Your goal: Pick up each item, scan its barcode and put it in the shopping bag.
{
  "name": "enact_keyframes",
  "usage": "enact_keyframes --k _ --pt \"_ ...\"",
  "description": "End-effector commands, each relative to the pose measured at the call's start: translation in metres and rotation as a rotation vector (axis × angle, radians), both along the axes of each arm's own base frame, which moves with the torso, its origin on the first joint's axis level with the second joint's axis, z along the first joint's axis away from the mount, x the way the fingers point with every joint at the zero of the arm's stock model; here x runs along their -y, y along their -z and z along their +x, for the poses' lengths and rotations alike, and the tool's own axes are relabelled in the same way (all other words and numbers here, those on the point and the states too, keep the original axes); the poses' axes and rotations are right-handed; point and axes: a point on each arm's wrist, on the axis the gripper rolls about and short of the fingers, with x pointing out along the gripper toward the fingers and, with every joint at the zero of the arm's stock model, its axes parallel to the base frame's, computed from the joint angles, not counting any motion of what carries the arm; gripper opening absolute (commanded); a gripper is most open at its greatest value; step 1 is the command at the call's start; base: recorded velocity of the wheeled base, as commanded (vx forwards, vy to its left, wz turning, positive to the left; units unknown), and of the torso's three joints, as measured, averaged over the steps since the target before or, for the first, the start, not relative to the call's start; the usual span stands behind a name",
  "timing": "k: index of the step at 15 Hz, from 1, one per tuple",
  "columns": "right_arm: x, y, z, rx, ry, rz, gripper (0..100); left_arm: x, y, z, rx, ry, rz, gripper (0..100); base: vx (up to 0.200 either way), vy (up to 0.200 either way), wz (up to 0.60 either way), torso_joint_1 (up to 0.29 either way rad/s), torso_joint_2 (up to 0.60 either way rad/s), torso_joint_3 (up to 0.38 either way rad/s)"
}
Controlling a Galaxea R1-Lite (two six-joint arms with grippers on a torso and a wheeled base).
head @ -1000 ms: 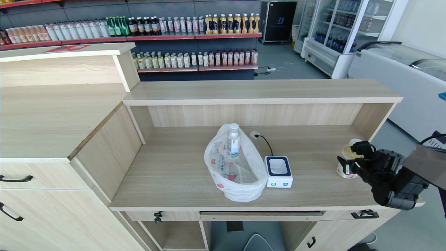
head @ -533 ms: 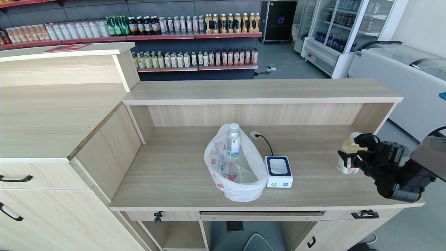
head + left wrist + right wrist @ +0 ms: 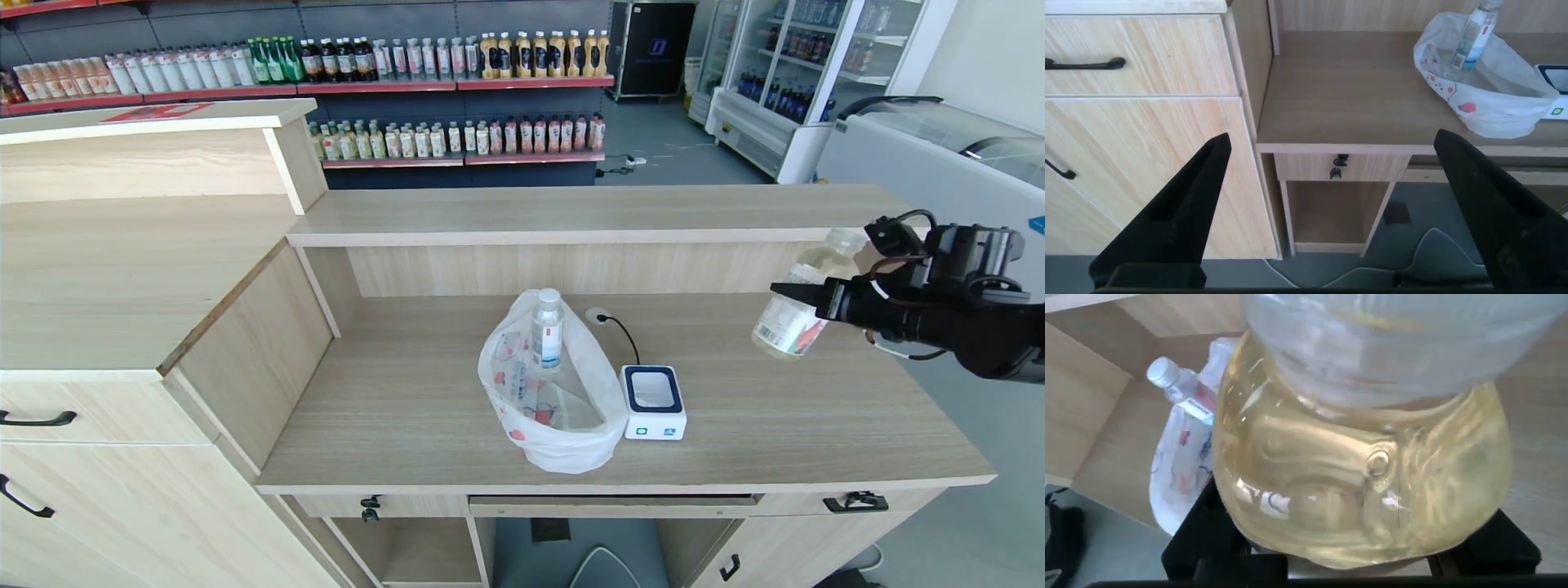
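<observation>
From the head camera, the right gripper (image 3: 820, 282) is clamped across the middle of the yellow bottle (image 3: 788, 322), which hangs tilted in the air above the right part of the counter (image 3: 392, 408), cap up and toward the arm, base down and toward the scanner (image 3: 653, 400). The bottle is well apart from both the scanner and the bag (image 3: 563, 445). The white bag sits open at the middle of the counter with a clear bottle (image 3: 547, 331) standing upright in its far side. The scanner lies just beside the bag on its right, window up, and a black cable (image 3: 624, 333) runs from it to a hole near the back wall. From the left wrist, the left gripper (image 3: 1333, 140) has its two dark fingers spread wide with nothing between them, held high in front of the counter's left end, next to a cabinet (image 3: 1143, 163); the bag and clear bottle lie farther off on the counter. From the right wrist, the yellow bottle sits close against the camera between the dark fingers, with the bag and the clear bottle's cap showing beyond it.
</observation>
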Motion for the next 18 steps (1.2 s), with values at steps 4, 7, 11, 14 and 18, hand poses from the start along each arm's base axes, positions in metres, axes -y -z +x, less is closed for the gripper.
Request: enact_keyframes --k 4,7,11,14,18 --pt "-0.031 -0.082 -0.066 0.049 -0.367 0.090 0 0.000 0.000 0.000 -0.001 -0.001 0.000 100 0.000 0.000 0.00 0.000 0.00 0.000" --pt "-0.045 -0.116 -0.101 0.077 -0.529 0.122 0 0.000 0.000 0.000 -0.001 -0.001 0.000 100 0.000 0.000 0.00 0.000 0.00 0.000" --pt "-0.065 -0.140 -0.135 0.071 -0.637 0.168 0 0.000 0.000 0.000 -0.001 -0.001 0.000 100 0.000 0.000 0.00 0.000 0.00 0.000" --pt "-0.083 -0.137 -0.161 0.043 -0.709 0.179 0 0.000 0.000 0.000 -0.001 -0.001 0.000 100 0.000 0.000 0.00 0.000 0.00 0.000" --pt "-0.090 -0.127 -0.181 0.023 -0.741 0.184 0 0.000 0.000 0.000 -0.001 -0.001 0.000 100 0.000 0.000 0.00 0.000 0.00 0.000"
